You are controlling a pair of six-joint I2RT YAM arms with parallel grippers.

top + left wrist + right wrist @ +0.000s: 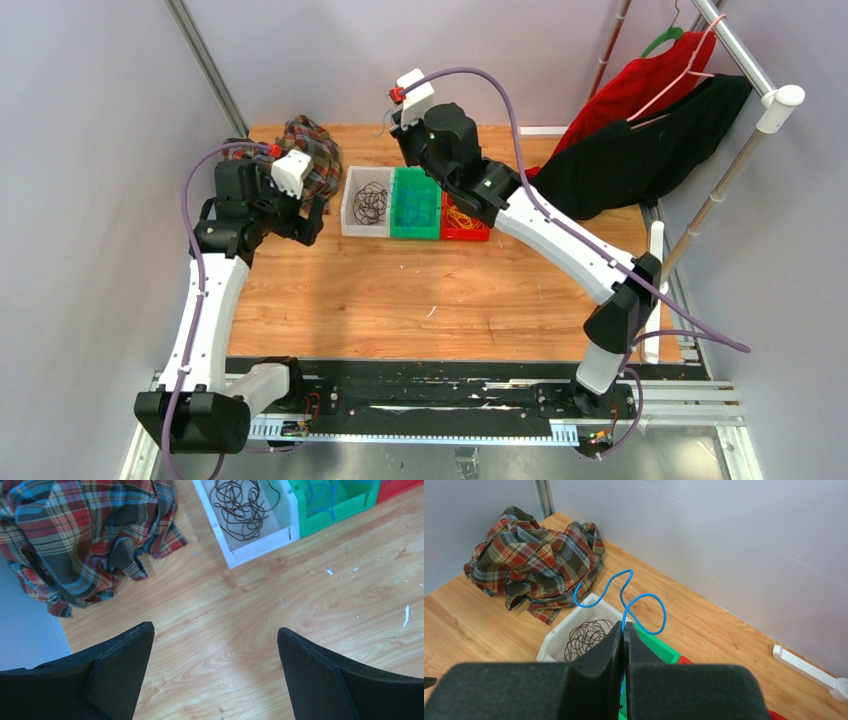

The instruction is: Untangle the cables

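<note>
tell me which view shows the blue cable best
Right wrist: the blue cable loops up clearly from its shut fingers. Left wrist shows only blue strands in the green bin at its top edge. In the top view it is too small to make out.

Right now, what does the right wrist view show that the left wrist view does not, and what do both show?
Only the right wrist view: the right gripper shut on a blue cable, which curls up above its fingertips, and the grey wall behind. Only the left wrist view: the left gripper open over bare wooden table, holding nothing. Both: the plaid cloth, the white bin with the black cable, the green bin.
</note>
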